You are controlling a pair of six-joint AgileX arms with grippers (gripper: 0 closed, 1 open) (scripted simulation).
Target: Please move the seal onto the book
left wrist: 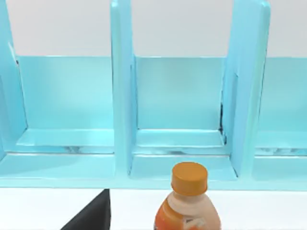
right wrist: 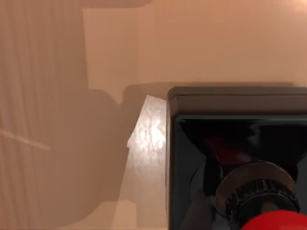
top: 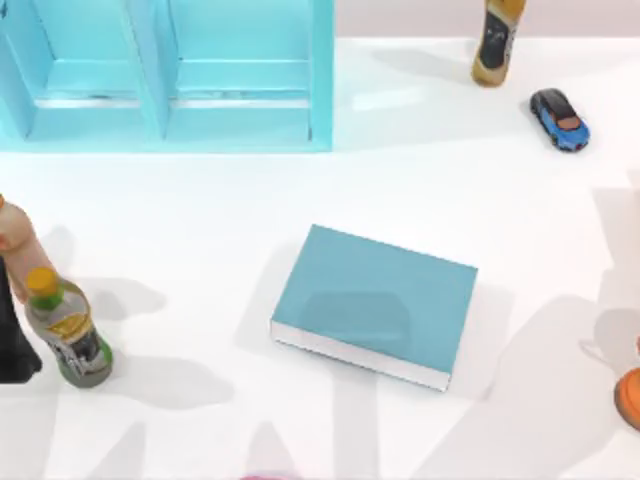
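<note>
The book lies flat near the middle of the table in the top view, with a teal-blue cover and white page edges toward the front. Nothing rests on its cover. The seal looms close in the right wrist view: a black square block with its glossy red round knob nearest the camera, over a pale surface. No fingers appear around it, so I cannot say whether it is held. Long arm shadows fall across the front of the table.
A big light-blue shelf unit stands at the back left and spans the left wrist view. An orange-capped bottle stands before it. A yellow-capped bottle is at left, a brown bottle and blue toy car at back right, an orange object at the right edge.
</note>
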